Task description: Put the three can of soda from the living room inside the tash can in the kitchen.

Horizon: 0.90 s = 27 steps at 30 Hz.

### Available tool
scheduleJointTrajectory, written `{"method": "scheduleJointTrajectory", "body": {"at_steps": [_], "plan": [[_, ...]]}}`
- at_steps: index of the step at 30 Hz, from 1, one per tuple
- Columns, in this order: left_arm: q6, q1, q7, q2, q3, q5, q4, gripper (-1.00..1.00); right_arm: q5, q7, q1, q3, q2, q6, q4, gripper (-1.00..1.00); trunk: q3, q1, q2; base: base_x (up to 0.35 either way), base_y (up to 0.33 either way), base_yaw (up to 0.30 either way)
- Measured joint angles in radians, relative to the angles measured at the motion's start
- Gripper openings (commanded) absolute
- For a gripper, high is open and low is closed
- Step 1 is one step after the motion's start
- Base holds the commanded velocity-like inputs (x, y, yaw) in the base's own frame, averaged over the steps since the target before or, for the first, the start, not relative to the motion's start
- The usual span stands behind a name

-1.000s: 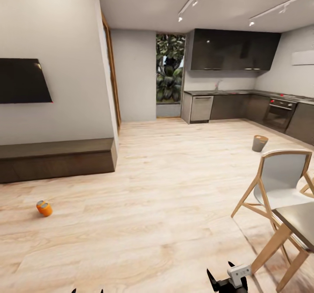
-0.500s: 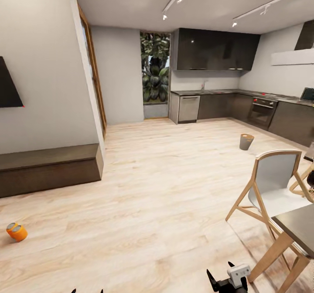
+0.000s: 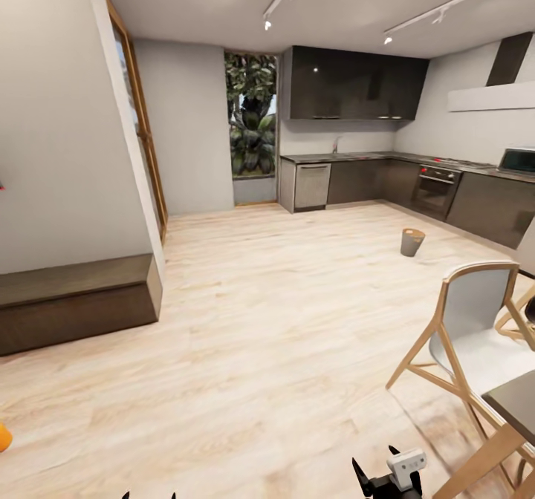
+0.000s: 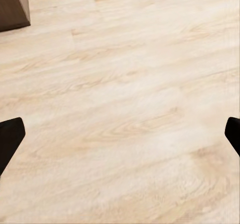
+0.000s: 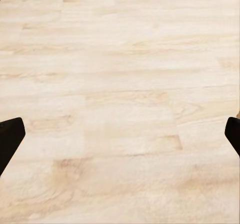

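One soda can is being shown as an orange sliver at the head view's left edge, lying on the light wood floor, cut off by the frame. The other two cans cannot be located. The trash can is standing upright on the floor in the kitchen area, well apart from the can, in front of the dark cabinets and near the oven.

Left gripper: fingers are being held wide apart in the wrist view, nothing between them, bare floor below. Right gripper: same config, jaws spread, empty, over bare floor.

Progress est.: nothing is being carried; bin contents cannot be judged from this range. At least one can is judged as pending pickup, so the task is being assessed as early or mid-stage.

Surroundings: a low dark-wood bench is sitting along the left wall; a wooden chair and table corner are standing at right.
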Motion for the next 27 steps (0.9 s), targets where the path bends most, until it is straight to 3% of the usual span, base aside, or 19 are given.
{"method": "scheduleJointTrajectory", "body": {"at_steps": [27], "plan": [[0.0,0.0,0.0,0.0,0.0,0.0,-0.001,1.0,0.0,0.0,0.0,0.005,0.0,0.0,0.001,1.0,0.0,0.0,0.0,0.304,0.099,-0.001]]}}
